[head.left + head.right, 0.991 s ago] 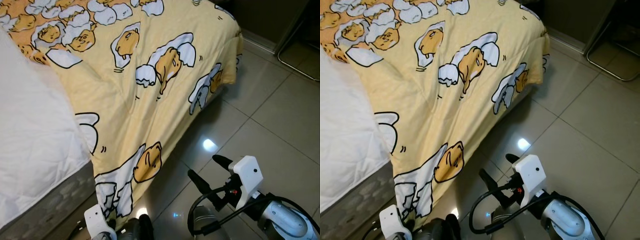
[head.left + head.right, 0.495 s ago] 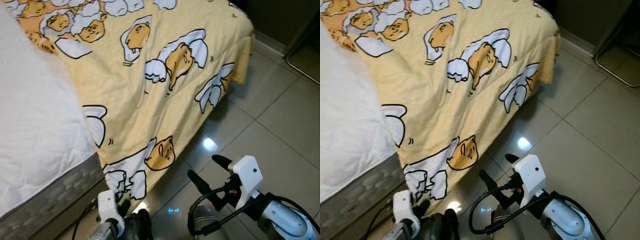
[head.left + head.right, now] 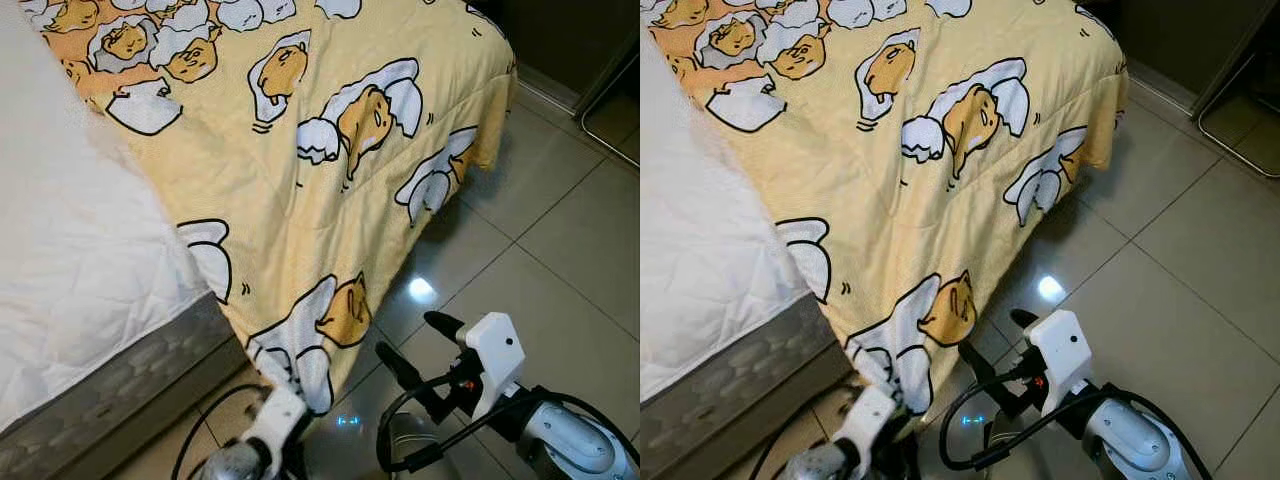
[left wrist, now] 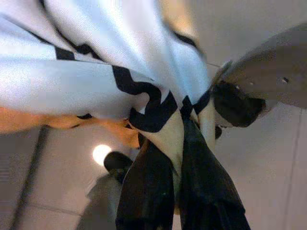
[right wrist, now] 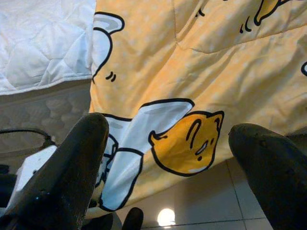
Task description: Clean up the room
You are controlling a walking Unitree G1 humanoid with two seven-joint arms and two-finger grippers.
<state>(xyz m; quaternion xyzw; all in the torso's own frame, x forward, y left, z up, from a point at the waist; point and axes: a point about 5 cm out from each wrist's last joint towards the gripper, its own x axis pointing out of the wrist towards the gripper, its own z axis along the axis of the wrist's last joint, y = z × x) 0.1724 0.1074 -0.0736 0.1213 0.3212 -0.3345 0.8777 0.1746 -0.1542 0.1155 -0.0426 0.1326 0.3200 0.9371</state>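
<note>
Left claw (image 4: 175, 167) pinches yellow blanket (image 3: 330, 170) corner; right claw (image 3: 410, 350) spread.

Head cameras look down on the blanket (image 3: 300, 200); wrist cameras look along their fingers, close to its hanging corner.

The blanket (image 3: 300, 180) is showing pale yellow with white-and-orange cartoon figures outlined in black; the mattress (image 3: 70, 270) is looking white and quilted, its side seemingly grey; the floor (image 3: 560, 250) is showing glossy beige tiles.
</note>
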